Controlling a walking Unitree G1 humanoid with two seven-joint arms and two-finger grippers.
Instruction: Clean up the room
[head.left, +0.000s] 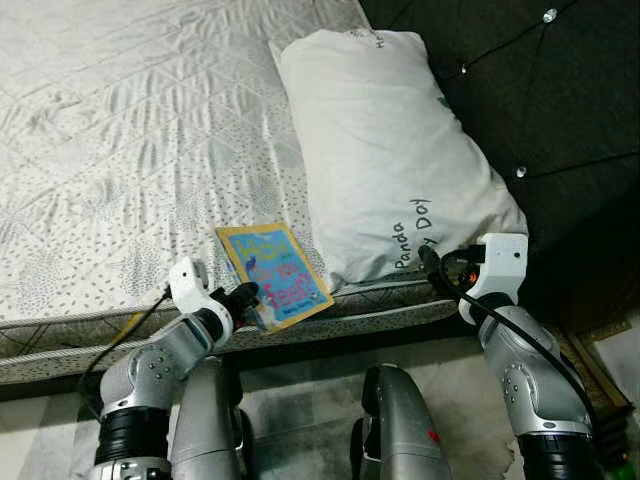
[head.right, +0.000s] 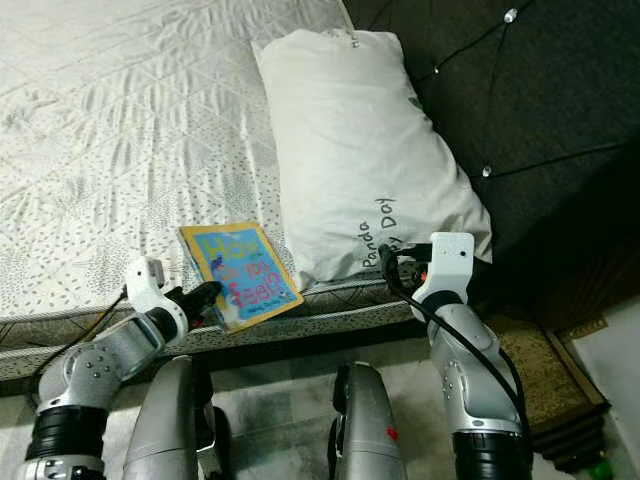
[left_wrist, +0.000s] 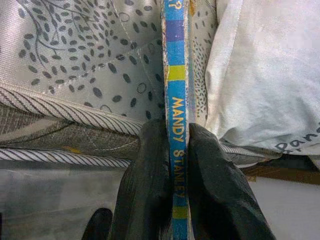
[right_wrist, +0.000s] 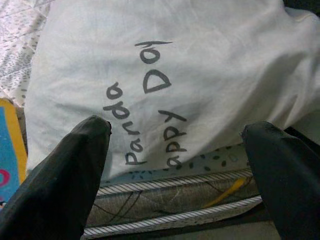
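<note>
A thin picture book (head.left: 274, 274) with a blue and yellow cover is held up on edge, tilted, at the mattress's near edge. My left gripper (head.left: 243, 297) is shut on the book's near corner; the left wrist view shows both black fingers (left_wrist: 150, 190) pressed against the blue spine (left_wrist: 177, 100). A white pillow (head.left: 385, 150) with dark handwriting lies to the book's right, against the dark headboard. My right gripper (right_wrist: 175, 145) is open just in front of the pillow's near end, level with the mattress edge, with nothing between its fingers (right_wrist: 65, 175).
A dark padded headboard (head.left: 540, 90) with small shiny buttons runs along the right. The bed's striped side edge (head.left: 380, 315) is right before my legs (head.left: 400, 430). Pale floor lies below, with a patterned rug (head.right: 545, 370) at the far right.
</note>
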